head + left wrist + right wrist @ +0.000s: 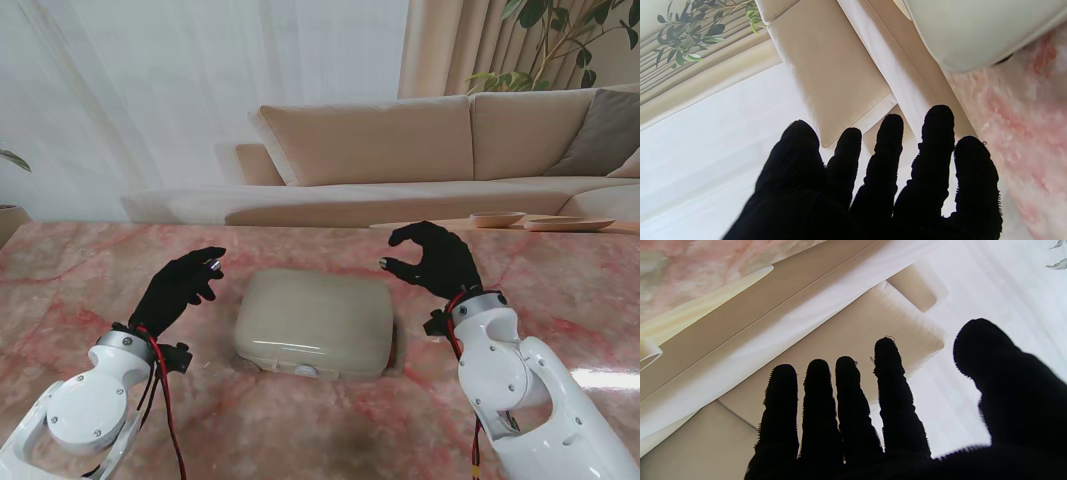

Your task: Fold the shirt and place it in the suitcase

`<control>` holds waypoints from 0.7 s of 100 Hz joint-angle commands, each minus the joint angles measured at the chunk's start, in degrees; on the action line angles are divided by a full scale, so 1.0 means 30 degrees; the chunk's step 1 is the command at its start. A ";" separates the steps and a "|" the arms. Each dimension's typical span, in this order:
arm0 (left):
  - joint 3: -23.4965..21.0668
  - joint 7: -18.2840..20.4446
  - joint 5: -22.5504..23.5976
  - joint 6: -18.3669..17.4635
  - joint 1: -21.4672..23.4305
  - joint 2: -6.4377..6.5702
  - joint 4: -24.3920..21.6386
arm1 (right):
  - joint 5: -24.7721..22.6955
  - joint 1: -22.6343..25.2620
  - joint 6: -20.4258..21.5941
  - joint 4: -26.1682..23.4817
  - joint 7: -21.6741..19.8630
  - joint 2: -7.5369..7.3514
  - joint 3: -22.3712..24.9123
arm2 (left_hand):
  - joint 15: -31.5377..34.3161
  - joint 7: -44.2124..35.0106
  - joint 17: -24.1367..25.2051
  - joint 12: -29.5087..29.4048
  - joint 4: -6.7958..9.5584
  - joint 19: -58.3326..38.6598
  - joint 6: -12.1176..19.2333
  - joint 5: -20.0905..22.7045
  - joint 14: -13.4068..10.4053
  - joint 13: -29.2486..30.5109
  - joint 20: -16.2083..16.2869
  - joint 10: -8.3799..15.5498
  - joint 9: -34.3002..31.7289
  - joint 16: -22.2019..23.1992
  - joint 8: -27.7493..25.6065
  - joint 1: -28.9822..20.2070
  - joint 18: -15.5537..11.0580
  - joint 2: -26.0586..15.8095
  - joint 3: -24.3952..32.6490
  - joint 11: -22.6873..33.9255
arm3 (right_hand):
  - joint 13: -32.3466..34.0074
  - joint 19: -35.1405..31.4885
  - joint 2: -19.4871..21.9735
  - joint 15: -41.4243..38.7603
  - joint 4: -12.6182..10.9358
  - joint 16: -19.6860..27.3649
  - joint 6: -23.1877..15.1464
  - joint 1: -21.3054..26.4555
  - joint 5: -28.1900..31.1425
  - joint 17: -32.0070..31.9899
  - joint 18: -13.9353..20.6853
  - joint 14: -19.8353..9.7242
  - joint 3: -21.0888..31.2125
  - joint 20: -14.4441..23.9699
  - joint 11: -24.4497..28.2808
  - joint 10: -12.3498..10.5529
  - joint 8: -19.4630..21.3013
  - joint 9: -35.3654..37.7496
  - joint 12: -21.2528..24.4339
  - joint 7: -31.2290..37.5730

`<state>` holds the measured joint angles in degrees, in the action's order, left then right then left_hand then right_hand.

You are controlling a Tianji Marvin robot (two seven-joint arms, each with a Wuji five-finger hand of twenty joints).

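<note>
A pale cream suitcase (314, 322) lies with its lid down in the middle of the pink marble table (90, 270); a corner of the suitcase (973, 30) shows in the left wrist view. No shirt is visible in any view. My left hand (182, 287), in a black glove, hovers to the left of the case with fingers apart and nothing in it. On the other side my right hand (432, 260) is raised, fingers curled loosely apart, holding nothing. Both wrist views show spread fingers (937, 146) (890, 380) against the sofa and curtain.
A beige sofa (420, 150) runs behind the table's far edge. Two shallow wooden dishes (497, 218) (568, 224) sit at the far right of the table. A potted plant (560, 40) stands at the back right, by the curtains.
</note>
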<state>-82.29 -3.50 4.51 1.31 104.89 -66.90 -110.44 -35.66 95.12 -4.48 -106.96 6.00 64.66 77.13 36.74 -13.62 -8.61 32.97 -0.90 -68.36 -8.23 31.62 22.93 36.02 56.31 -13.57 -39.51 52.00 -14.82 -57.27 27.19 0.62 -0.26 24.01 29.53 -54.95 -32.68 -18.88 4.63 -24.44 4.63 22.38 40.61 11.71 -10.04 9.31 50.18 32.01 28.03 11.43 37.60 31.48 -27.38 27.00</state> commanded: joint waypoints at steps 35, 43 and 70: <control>0.0225 -0.1856 0.2324 -0.0565 -0.0966 -0.0217 0.1846 | 0.1792 0.0138 -0.0991 0.1688 0.0616 0.0364 0.0768 | -0.7021 0.1000 0.3143 -0.4177 -0.0645 0.7214 0.0667 -0.0541 -0.0769 -0.5405 -0.6499 -0.0283 0.4099 -0.6383 -0.0314 0.0805 -0.2114 -0.0319 -0.0720 -0.4125 | 0.0524 -0.0171 0.0013 0.0937 -0.0798 0.1025 0.0221 -0.0521 -0.0355 -0.0064 -0.0109 0.0104 -0.0050 -0.0464 -0.0890 -0.0010 -0.0344 -0.0128 0.0388 -0.0716; 0.0339 -0.2263 0.2114 -0.0480 -0.1049 -0.0338 0.2085 | 0.2284 0.0051 -0.0942 0.2083 0.0804 0.0449 0.0825 | -0.7299 0.1239 0.3377 -0.4373 -0.0640 0.7901 0.0800 -0.0942 -0.0772 -0.5743 -0.7145 -0.0245 0.4444 -0.6919 -0.0225 0.0992 -0.2212 -0.0304 -0.0695 -0.4171 | 0.0500 -0.0093 -0.0106 0.1020 -0.0803 0.1079 0.0446 -0.0586 -0.1682 -0.0064 -0.0063 0.0060 0.0027 -0.0530 -0.1021 0.0023 -0.0551 -0.0323 0.0486 -0.1378; 0.0354 -0.2502 0.2159 0.0282 -0.0937 -0.0420 0.2660 | 0.4252 -0.0036 -0.0316 0.3165 0.0864 0.0648 0.1052 | -0.7936 0.1351 0.3955 -0.4745 -0.0643 0.8893 0.0814 -0.0994 -0.0978 -0.6412 -0.7874 -0.0174 0.4677 -0.7630 -0.0181 0.1213 -0.2367 -0.0363 -0.0709 -0.4478 | 0.0340 0.0151 0.0335 0.1392 -0.0724 0.1354 0.0760 -0.1128 -0.2342 -0.0102 -0.0056 -0.0110 -0.0142 -0.0733 -0.1175 0.0057 -0.0693 -0.0643 0.0772 -0.1836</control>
<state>-81.36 -10.71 10.00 1.57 101.43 -67.98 -103.45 -23.67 94.59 -5.56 -98.77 9.22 66.12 80.18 14.69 -10.57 2.00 19.82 -0.90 -43.77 -8.13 30.75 22.29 19.01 33.50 -14.98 -27.15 30.16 -15.42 -56.22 22.03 0.62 -0.26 12.03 30.11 -54.95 -32.68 -15.88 4.62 -21.62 6.72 22.25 35.28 11.71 -10.14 9.36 50.14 31.36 25.44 11.55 36.18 31.39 -26.03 22.27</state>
